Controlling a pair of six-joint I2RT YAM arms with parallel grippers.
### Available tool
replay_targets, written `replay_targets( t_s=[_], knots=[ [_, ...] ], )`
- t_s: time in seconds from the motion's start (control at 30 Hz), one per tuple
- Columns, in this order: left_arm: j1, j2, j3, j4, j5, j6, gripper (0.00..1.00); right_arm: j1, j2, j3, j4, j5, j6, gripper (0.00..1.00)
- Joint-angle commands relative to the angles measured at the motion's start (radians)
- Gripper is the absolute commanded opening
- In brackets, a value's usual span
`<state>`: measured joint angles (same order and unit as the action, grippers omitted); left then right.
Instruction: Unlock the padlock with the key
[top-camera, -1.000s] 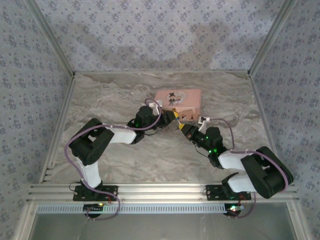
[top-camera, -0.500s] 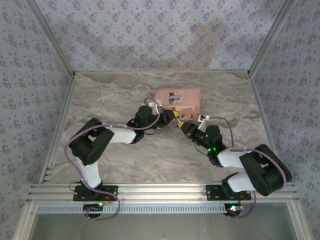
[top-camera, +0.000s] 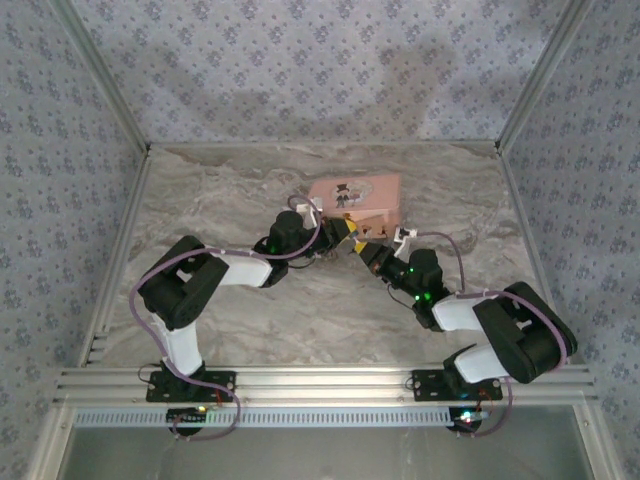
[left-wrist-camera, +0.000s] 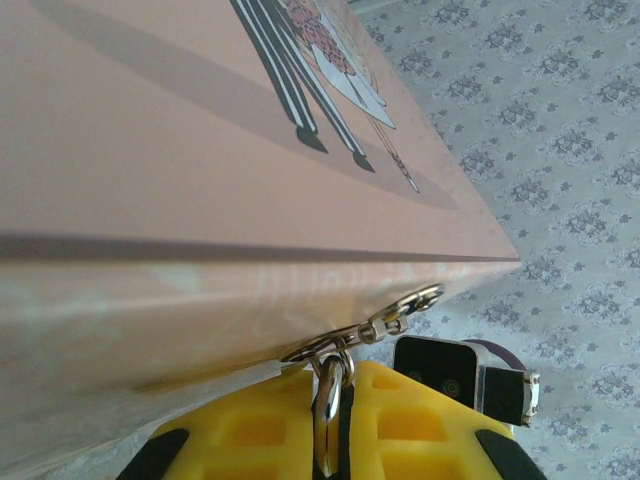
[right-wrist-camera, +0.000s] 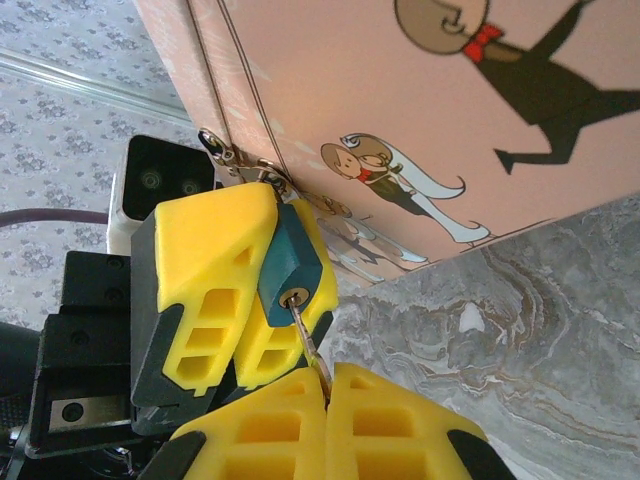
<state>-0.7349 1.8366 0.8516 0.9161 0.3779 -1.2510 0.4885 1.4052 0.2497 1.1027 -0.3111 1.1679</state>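
Note:
The small dark-teal padlock (right-wrist-camera: 288, 262) hangs from the metal hasp (left-wrist-camera: 400, 312) at the front of the pink tin (top-camera: 356, 197). My left gripper (left-wrist-camera: 343, 385) is shut on it, its silvery shackle (left-wrist-camera: 328, 405) showing between the yellow pads. In the right wrist view the left fingers (right-wrist-camera: 212, 245) clamp the lock body with its keyhole (right-wrist-camera: 293, 297) facing me. My right gripper (right-wrist-camera: 326, 388) is shut on the key (right-wrist-camera: 308, 338), whose tip sits in the keyhole. From above, both grippers meet just in front of the tin, left gripper (top-camera: 344, 232) and right gripper (top-camera: 366, 251).
The tin with the cartoon couple stands on the marble table (top-camera: 230, 190) toward the back, right of centre. Patterned walls and aluminium rails (top-camera: 120, 250) enclose the table. Open tabletop lies to the left and near the front.
My right arm has crept slightly left toward the left gripper, with the key at the lock. The left arm and the tin have stayed in place.

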Motion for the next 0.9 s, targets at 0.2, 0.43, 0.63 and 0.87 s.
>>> replay_targets(
  t_s=[0.2, 0.43, 0.63, 0.87],
  knots=[
    [-0.004, 0.007, -0.008, 0.101, 0.042, -0.023, 0.00, -0.010, 0.005, 0.034, 0.048, 0.000, 0.012, 0.00],
    [-0.007, 0.010, -0.008, 0.106, 0.056, -0.022, 0.00, -0.010, 0.019, 0.054, 0.099, -0.007, 0.063, 0.00],
    [-0.009, 0.019, -0.007, 0.118, 0.061, -0.030, 0.00, -0.010, 0.032, 0.054, 0.151, -0.002, 0.122, 0.00],
    [-0.009, 0.014, -0.013, 0.129, 0.068, -0.032, 0.00, -0.013, 0.020, 0.048, 0.110, -0.001, 0.083, 0.00]
  ],
)
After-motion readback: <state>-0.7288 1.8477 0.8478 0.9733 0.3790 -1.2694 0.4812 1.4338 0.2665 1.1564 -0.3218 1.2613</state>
